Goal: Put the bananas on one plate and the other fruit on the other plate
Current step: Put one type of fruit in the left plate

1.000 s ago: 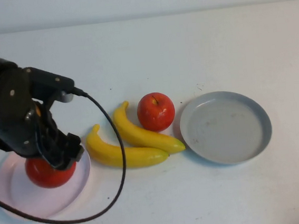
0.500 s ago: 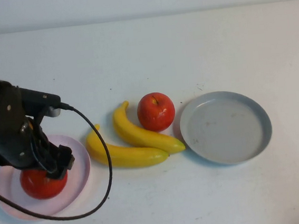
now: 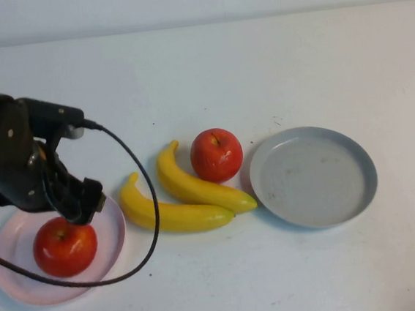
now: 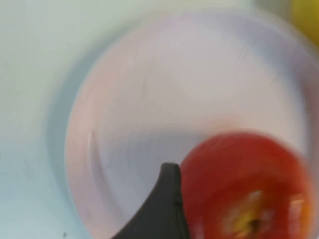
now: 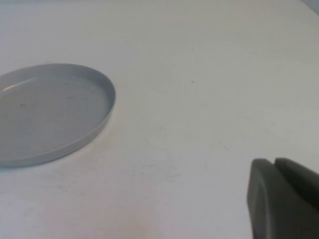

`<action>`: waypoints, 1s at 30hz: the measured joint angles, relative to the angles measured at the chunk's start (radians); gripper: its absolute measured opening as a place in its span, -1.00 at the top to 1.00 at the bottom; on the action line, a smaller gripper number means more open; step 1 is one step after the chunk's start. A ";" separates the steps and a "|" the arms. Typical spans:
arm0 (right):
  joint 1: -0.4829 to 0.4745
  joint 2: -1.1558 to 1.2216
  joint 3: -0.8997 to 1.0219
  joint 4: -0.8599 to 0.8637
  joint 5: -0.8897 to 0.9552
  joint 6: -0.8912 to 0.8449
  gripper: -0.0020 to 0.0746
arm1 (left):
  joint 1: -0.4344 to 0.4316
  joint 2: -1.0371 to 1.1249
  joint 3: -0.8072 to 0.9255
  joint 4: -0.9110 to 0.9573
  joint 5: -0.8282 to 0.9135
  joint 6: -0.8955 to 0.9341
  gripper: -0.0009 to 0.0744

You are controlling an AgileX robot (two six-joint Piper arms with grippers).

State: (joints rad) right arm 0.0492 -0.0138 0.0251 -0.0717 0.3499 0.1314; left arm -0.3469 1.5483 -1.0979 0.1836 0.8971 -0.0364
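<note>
Currently the left tool [image 3: 80, 204], fingers apart, hovers at one o'clock of the apple [image 3: 65, 246] on the pink plate [image 3: 14, 281]; lift straight, avoiding nudges. Right tool [image 5: 279, 199] parked, fingers together.

The white desk [image 3: 272, 61] carries a pink plate [image 3: 13, 273], two bananas, two apples and a grey plate. Taking the loose apple [image 3: 216, 154] as landmark: the upper banana [image 3: 196, 186] touches its near left side, the lower banana [image 3: 165, 212] lies beyond that, the grey plate [image 3: 314, 177] just right, the pink plate far left.

The left gripper [image 3: 80, 204] is over the pink plate's far edge; the right gripper [image 5: 284, 199] is over bare desk, right of the grey plate.
</note>
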 joint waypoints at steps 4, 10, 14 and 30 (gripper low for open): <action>0.000 0.000 0.000 0.000 0.000 0.000 0.99 | -0.059 -0.007 -0.101 -0.024 -0.017 -0.009 -0.80; 0.000 0.000 0.000 0.000 0.000 0.000 0.99 | -0.148 0.105 -0.278 -0.115 -0.069 0.102 -0.80; 0.000 0.000 0.000 0.000 0.000 0.000 0.99 | -0.175 0.247 -0.418 -0.168 -0.075 0.166 -0.80; 0.000 0.000 0.000 0.000 0.000 0.000 0.99 | -0.220 0.498 -0.624 -0.261 -0.132 0.341 -0.80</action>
State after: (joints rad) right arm 0.0492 -0.0138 0.0251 -0.0717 0.3499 0.1314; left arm -0.5667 2.0467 -1.7220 -0.0776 0.7649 0.3048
